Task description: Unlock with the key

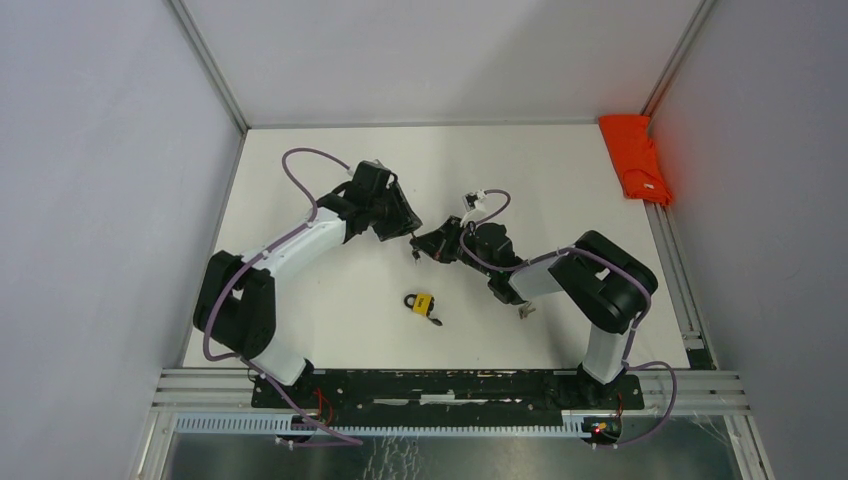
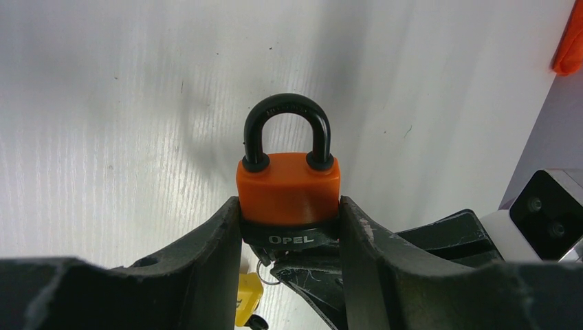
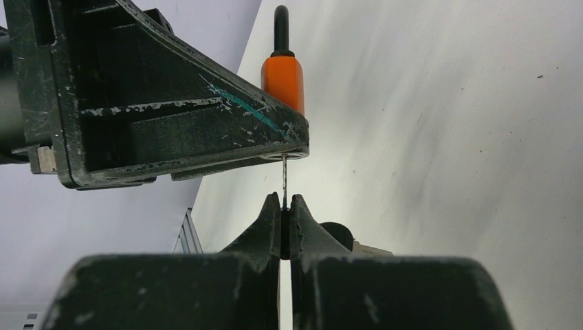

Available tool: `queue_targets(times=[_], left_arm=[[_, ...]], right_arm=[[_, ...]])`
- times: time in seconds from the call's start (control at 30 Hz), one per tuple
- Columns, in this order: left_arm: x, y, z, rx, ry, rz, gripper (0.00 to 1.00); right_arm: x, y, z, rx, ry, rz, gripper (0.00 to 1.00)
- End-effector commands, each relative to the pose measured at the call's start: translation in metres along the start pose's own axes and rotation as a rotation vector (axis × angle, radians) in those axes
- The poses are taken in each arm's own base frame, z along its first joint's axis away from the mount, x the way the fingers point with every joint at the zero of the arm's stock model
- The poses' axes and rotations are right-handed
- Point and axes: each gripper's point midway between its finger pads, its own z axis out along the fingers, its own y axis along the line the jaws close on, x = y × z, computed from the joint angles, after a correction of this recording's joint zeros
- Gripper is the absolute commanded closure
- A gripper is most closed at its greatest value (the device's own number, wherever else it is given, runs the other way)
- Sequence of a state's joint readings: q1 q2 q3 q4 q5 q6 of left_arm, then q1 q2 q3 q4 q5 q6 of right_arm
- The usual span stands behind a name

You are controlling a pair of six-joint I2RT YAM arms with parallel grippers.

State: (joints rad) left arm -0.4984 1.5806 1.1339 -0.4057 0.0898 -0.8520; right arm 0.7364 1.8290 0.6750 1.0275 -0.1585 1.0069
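Observation:
An orange padlock (image 2: 289,189) with a black shackle (image 2: 287,110) is held off the table, my left gripper (image 2: 289,214) shut on its body from both sides. The shackle sits seated in the body. In the right wrist view the same padlock (image 3: 283,81) shows above the left finger (image 3: 172,117). My right gripper (image 3: 285,201) is shut on the thin key (image 3: 284,180), seen edge-on. The key runs up toward the lock's underside, and its tip is hidden behind the left finger. From above, the two grippers (image 1: 405,222) (image 1: 432,243) meet mid-table.
A yellow padlock (image 1: 421,303) with a key lies on the table nearer the arm bases, also visible below the left fingers (image 2: 249,299). An orange cloth (image 1: 635,158) lies at the far right corner. White walls enclose the table on three sides.

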Motion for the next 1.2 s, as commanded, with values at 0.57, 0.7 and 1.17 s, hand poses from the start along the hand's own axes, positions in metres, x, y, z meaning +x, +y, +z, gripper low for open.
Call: queue_targets(times=[0.57,0.7,1.17], left_arm=[[0.042,-0.040,-0.023,0.134,0.058,-0.033,0.98],[0.045,-0.041,-0.024,0.139,0.066,-0.021,0.98],[0.050,-0.035,-0.025,0.124,0.082,0.009,0.98]], right_arm=[[-0.059,0.016,0.015,-0.096,-0.172,0.008,1.00],[-0.069,0.014,0.014,-0.105,-0.182,0.008,1.00],[-0.094,0.020,0.017,-0.190,-0.140,-0.074,1.00]])
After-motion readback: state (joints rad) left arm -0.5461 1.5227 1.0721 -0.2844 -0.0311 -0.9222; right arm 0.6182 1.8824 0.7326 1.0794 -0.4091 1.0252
